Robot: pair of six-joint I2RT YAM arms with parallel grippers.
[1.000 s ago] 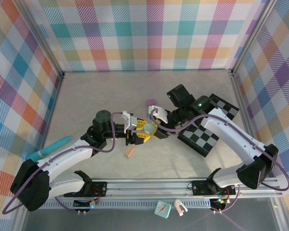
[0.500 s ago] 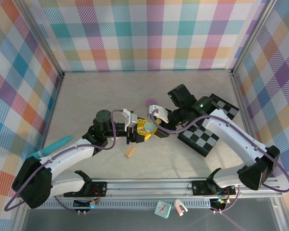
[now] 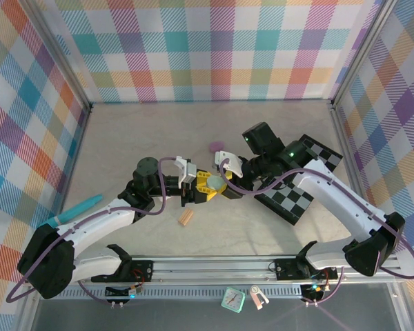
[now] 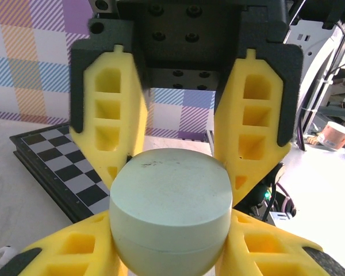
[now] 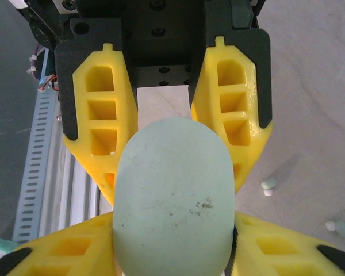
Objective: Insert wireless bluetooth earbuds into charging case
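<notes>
- The left claw is clamped on the pale green charging case (image 4: pixel 169 190) (its lid shut) while the right claw, on the opposite side, is opening to let go of it, at the middle of the desk (image 3: pixel 159 131).
- Two tiny earbuds (image 5: pixel 268 184) lie on the desk, apart from the case.
- A tan ridged block (image 3: pixel 186 218) lies near the left claw.
- A checkerboard (image 3: pixel 300 196) lies beneath the right arm.
</notes>
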